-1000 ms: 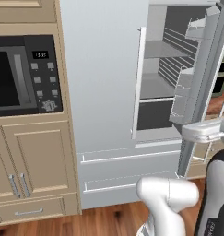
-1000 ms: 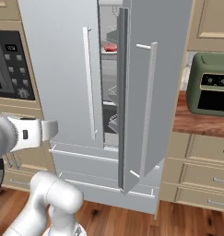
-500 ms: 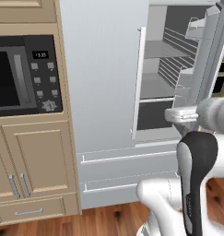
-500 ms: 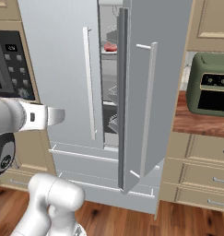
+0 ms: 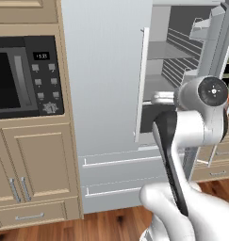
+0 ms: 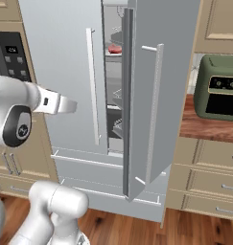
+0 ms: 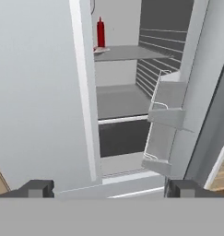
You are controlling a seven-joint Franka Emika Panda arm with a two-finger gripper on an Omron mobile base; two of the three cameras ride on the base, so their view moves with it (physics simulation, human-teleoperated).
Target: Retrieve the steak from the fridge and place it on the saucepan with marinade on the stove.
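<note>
The fridge, tall and pale grey, stands straight ahead of the tool with its right door swung open. The steak, a small red slab, lies on an upper shelf inside, above and beyond the tool.

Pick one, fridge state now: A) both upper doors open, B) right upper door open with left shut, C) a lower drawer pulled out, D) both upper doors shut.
B: the fridge's right door is swung out, showing shelves with the steak on an upper one, while the left door is closed flat and the drawers sit flush.
</note>
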